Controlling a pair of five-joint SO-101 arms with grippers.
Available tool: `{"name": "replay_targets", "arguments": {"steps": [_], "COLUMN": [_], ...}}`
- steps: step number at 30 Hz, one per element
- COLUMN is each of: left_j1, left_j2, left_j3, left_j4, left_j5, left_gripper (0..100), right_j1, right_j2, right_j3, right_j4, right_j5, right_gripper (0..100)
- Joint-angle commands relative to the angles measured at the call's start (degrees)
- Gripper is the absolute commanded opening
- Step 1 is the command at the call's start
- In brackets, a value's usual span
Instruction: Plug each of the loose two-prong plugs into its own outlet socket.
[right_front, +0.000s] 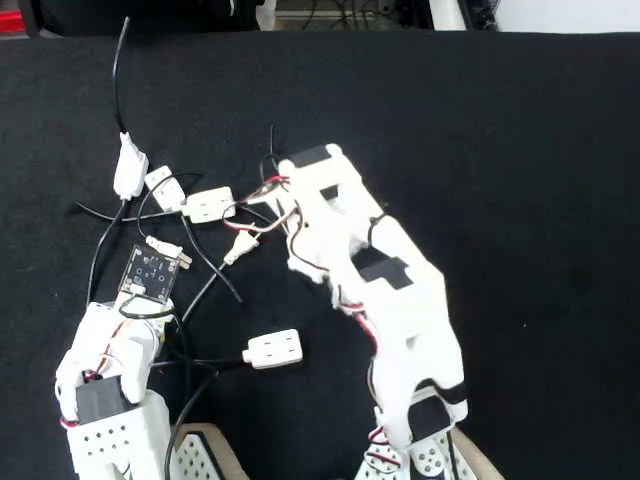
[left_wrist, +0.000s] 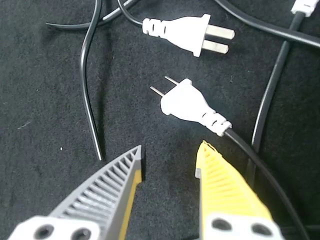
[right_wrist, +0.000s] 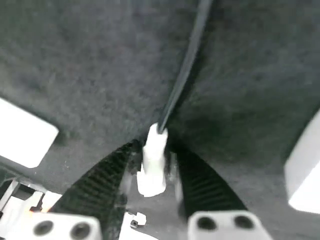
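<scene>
My left gripper (left_wrist: 171, 147) is open, one finger grey and one yellow, just above the black cloth. A white two-prong plug (left_wrist: 187, 102) on a black cord lies a short way ahead of its tips, untouched. A second white plug (left_wrist: 187, 32) lies farther off. My right gripper (right_wrist: 152, 150) is shut on a white plug (right_wrist: 151, 170), whose black cord (right_wrist: 182, 75) runs away over the cloth. In the high view a loose plug (right_front: 237, 250) lies beside the right arm (right_front: 340, 230), and another plug (right_front: 168, 250) lies at the left arm's wrist (right_front: 150, 272).
White outlet sockets lie at the front centre (right_front: 273, 348) and among the cords at the back left (right_front: 210, 204). A white adapter (right_front: 130, 165) sits on a cord farther back. Black cords (right_front: 200, 260) cross between the arms. The table's right half (right_front: 520, 200) is bare black cloth.
</scene>
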Motion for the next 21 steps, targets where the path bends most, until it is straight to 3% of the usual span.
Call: {"name": "replay_targets", "arguments": {"steps": [1,21], "left_j1": [0.7,0.8], "left_j2": [-0.2,-0.2], "left_j3": [0.9,0.9], "left_j4": [0.4,0.4], "left_j5": [-0.4,-0.5], "left_gripper": [18,18], "right_j1": [1.1,1.1], "right_j2": [1.5,1.8], "right_j3": [-9.1,-8.0], "right_j4": [2.6,2.9], "right_j5": [-0.5,-0.8], "right_gripper": [1.6,11.6]}}
